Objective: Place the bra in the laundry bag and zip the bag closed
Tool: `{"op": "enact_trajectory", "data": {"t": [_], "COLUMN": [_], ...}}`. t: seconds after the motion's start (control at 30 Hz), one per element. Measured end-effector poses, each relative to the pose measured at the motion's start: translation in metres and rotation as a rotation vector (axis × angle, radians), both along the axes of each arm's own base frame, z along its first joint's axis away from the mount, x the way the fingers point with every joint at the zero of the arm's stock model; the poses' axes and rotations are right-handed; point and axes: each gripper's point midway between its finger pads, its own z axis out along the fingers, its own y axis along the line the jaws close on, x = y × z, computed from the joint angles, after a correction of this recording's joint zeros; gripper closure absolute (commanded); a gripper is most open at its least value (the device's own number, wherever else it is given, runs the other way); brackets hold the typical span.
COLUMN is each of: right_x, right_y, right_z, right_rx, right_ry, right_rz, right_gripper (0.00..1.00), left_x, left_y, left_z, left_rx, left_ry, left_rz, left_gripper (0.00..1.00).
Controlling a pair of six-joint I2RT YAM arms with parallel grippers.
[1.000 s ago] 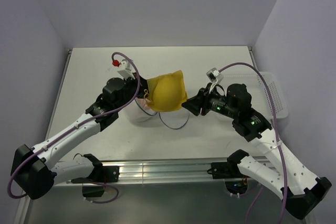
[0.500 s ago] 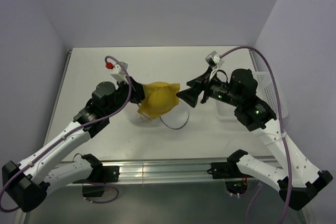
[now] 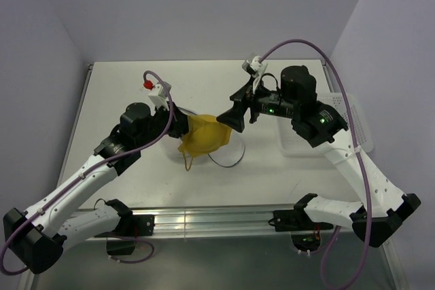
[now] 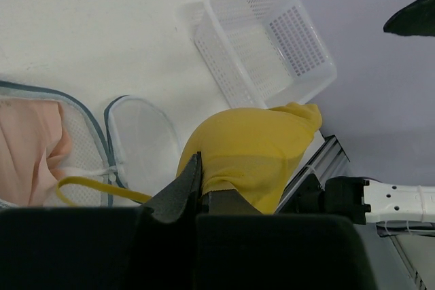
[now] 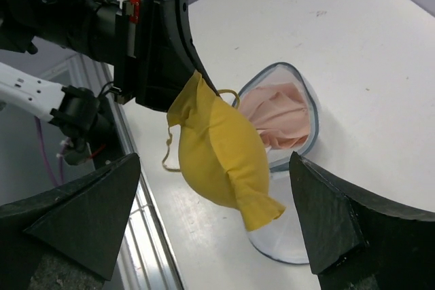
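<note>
Left gripper clamped on yellow bra, hanging it over the open laundry bag at scene centre. Right gripper spread wide just right of bra, holding nothing. Pink fabric in bag, maybe another garment. Bra not in yet, zip undone.

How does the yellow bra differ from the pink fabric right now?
The yellow bra hangs in the air, pinched at one edge by the left gripper; the pink fabric lies inside the open laundry bag on the table. The yellow bra shows as a smooth rounded cup; the pink fabric is crumpled. Both are soft cloth, close together.
</note>
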Motion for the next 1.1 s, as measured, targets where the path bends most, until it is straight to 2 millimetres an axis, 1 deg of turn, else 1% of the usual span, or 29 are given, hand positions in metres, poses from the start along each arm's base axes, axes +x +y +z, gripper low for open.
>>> {"op": "enact_trajectory", "data": {"t": [0.13, 0.33, 0.47, 0.57, 0.67, 0.8, 1.0, 1.1], "right_x": [0.005, 0.019, 0.026, 0.024, 0.019, 0.014, 0.01, 0.01], "right_y": [0.01, 0.018, 0.029, 0.041, 0.046, 0.047, 0.044, 0.043], "right_z": [0.004, -0.018, -0.035, -0.052, -0.062, -0.068, -0.094, -0.097], "right_rx": [-0.046, -0.153, -0.214, -0.25, -0.269, -0.282, -0.33, -0.335], "right_ry": [-0.04, -0.028, -0.001, 0.032, 0.052, 0.057, 0.102, 0.105], "right_rz": [0.027, 0.039, 0.07, 0.117, 0.144, 0.158, 0.154, 0.152], "right_gripper": [0.02, 0.02, 0.02, 0.02, 0.01, 0.01, 0.0, 0.02], "left_x": [-0.001, 0.006, 0.01, 0.011, 0.012, 0.014, 0.014, 0.013], "left_y": [-0.001, -0.002, -0.001, 0.0, 0.002, 0.004, 0.005, 0.005], "left_z": [0.001, -0.002, -0.009, -0.009, -0.009, -0.009, -0.006, -0.004], "left_rx": [-0.002, 0.005, 0.012, 0.012, 0.009, 0.007, 0.0, -0.004], "left_ry": [0.005, 0.029, 0.049, 0.051, 0.053, 0.054, 0.051, 0.049], "left_rz": [-0.019, -0.027, -0.028, -0.027, -0.026, -0.024, -0.029, -0.037], "left_gripper": [1.0, 1.0, 1.0, 1.0, 1.0, 1.0, 1.0, 1.0]}}
